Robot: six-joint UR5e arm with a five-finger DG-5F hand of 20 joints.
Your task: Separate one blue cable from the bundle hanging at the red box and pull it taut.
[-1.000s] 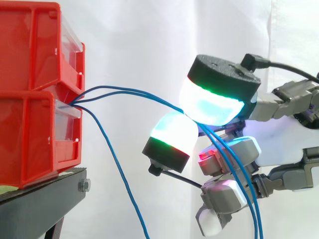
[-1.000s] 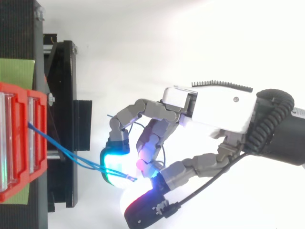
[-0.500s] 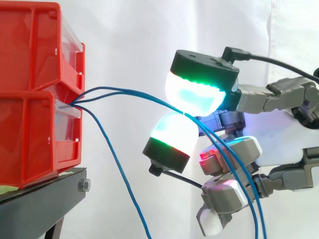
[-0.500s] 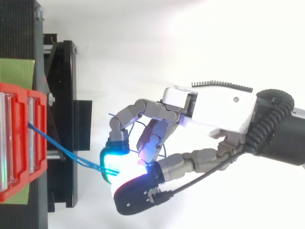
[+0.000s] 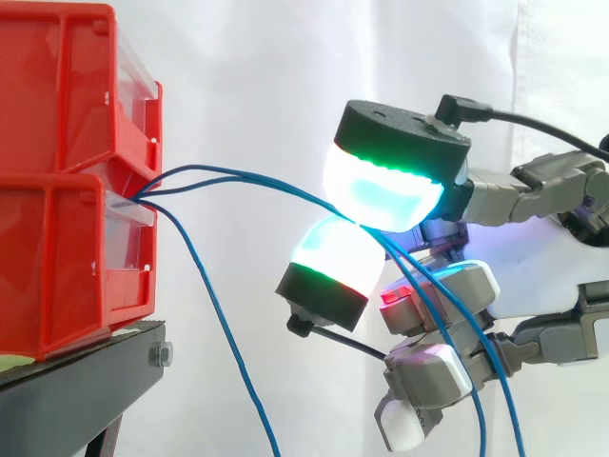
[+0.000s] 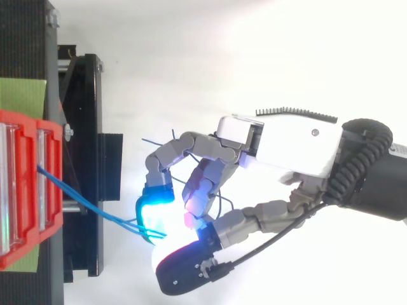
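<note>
The hand [image 6: 280, 149] pinches two thin blue cables [image 5: 238, 173] between glowing pads [image 5: 335, 257], right of the red plastic box [image 5: 57, 257]. The upper pad has re-closed; separation remains incomplete.

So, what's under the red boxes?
The red boxes sit on a black stand, with a green sheet between. How far the sheet reaches beneath them is covered.

Side cam level, top overhead, share red bins [image 5: 57, 238]
</note>
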